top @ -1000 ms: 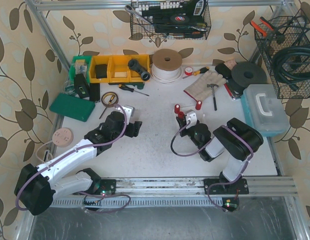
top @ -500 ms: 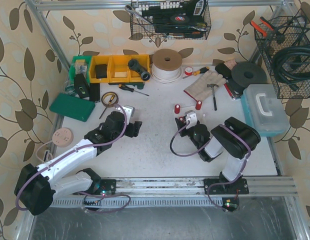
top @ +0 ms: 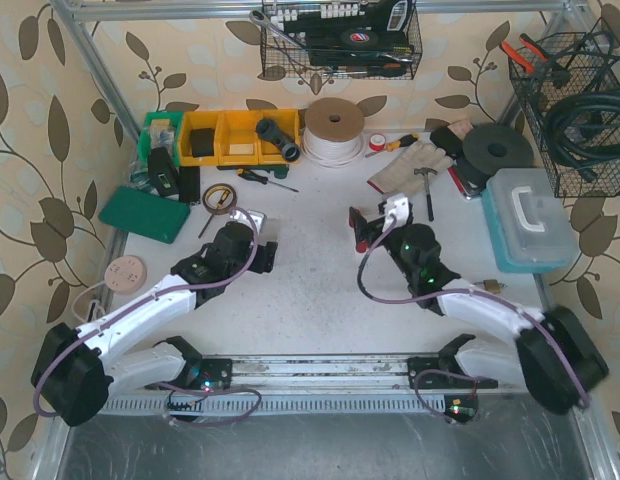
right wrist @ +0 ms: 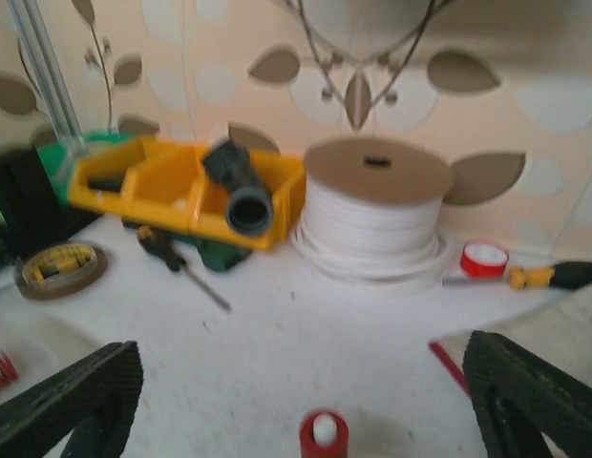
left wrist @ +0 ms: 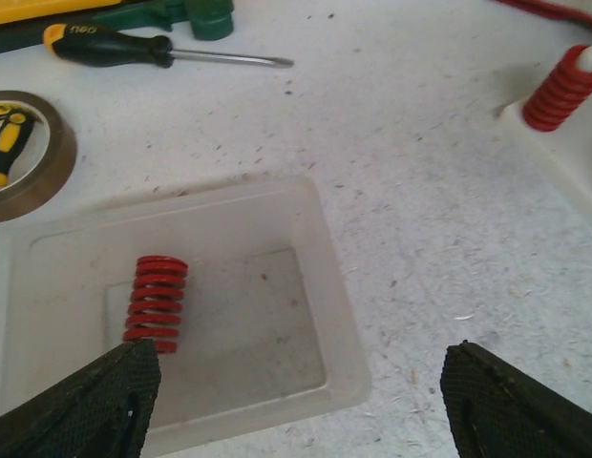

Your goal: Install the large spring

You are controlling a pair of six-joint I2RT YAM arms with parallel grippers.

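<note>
Red spring (left wrist: 155, 303) lies on its side in the clear tray (left wrist: 339, 315), close to one side of its recess. Left jaws are spread wide on its near side, holding nothing. Second red spring (right wrist: 308, 443) sits over a white peg (right wrist: 324, 428) further right. Right jaws are also wide apart, one either side, not touching it. Can't tell which spring is the large one; my guess is the tray one is the one left to fit.

Risks: a low close could catch the tray rim and drag the light tray, or knock the spring so it rolls. Right jaws clipping the seated spring could lift it off the peg.

Room: bare worktop (left wrist: 420, 239) between tray and peg, a decent transfer lane. Far side is tighter, with a screwdriver (left wrist: 134, 48) and tape roll (left wrist: 29, 157) just beyond the tray.
</note>
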